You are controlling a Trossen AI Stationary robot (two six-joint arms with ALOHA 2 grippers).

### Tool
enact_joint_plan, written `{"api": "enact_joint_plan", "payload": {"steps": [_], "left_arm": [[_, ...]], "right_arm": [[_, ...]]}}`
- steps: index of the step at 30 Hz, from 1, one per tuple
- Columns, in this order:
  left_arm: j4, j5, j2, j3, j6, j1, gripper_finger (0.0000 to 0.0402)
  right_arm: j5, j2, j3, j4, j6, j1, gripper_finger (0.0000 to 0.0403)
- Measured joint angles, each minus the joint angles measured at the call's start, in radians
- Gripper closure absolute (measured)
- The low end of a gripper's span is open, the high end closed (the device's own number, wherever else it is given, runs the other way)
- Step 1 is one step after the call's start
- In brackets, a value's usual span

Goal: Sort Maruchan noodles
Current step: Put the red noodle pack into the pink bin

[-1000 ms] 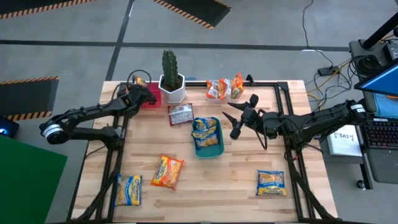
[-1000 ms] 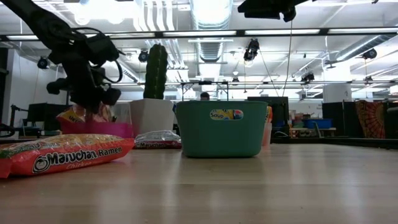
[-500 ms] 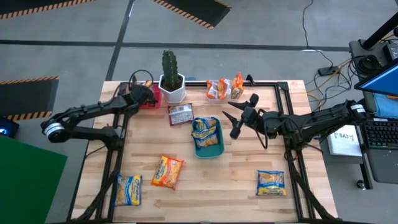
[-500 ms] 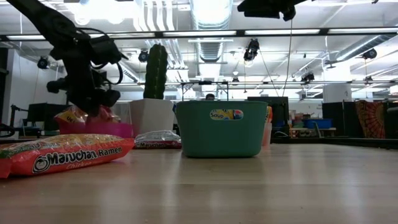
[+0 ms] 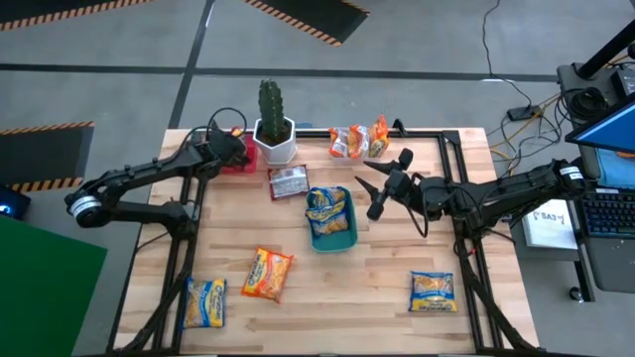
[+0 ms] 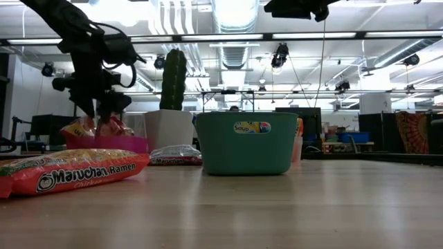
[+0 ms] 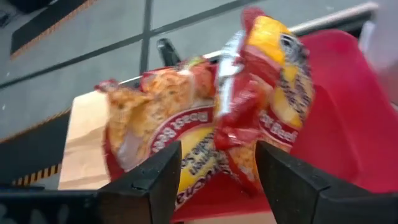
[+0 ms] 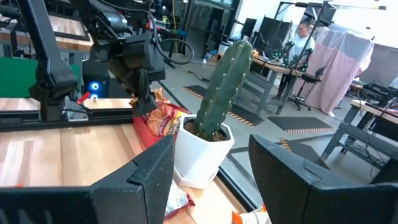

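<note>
High view: we see cactus (image 5: 270,111) in white pot beside pink tray (image 5: 236,157), crowding left gripper (image 5: 234,151) above it. Fingers spread, empty; two red packets (image 7: 211,134) stand in tray just beneath (labels half hidden). Right gripper (image 5: 372,190) waits open beside green tray (image 5: 330,241).

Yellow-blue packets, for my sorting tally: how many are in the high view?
3 packets: one in the green tray, one lower left, one lower right; more may hide beneath the first.

My two dark jointed arms, black cable loops along them, pale band near my left arm's (image 5: 129,183) base, blunt black fingers (image 7: 152,180)
</note>
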Motion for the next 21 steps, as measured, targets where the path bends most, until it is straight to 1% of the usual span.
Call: {"api": "enact_joint_plan", "payload": {"steps": [3, 6, 10, 12, 15, 19, 20, 21], "left_arm": [[0.024, 0.007, -0.001, 0.001, 0.07, 0.0, 0.0216], [0.089, 0.007, -0.001, -0.018, 0.114, 0.002, 0.0224], [0.157, 0.03, -0.001, -0.058, 0.113, 0.01, 0.0244], [0.169, 0.025, -0.001, -0.078, 0.097, 0.014, 0.0258], [0.211, -0.033, -0.001, -0.106, 0.088, 0.018, 0.0291], [0.211, -0.027, -0.001, -0.119, 0.056, 0.016, 0.0367], [0.202, -0.027, -0.003, -0.119, 0.041, 0.015, 0.0384], [0.187, -0.025, -0.006, -0.118, 0.021, 0.011, 0.0392]], "right_arm": [[0.0, 0.0, 0.0, 0.0, -0.004, 0.0, 0.0209], [0.0, 0.0, 0.0, 0.0, -0.011, 0.0, 0.0209], [0.0, 0.0, 0.0, 0.0, -0.014, 0.0, 0.0209], [0.0, 0.0, 0.0, 0.0, -0.014, 0.0, 0.0209], [0.0, 0.0, 0.0, 0.003, -0.013, 0.0, 0.0209], [0.0, 0.0, 0.0, 0.007, -0.013, 0.0, 0.0209], [0.0, 0.0, 0.0, 0.007, -0.013, 0.0, 0.0209], [0.0, 0.0, 0.0, 0.007, -0.013, 0.0, 0.0209]]}}
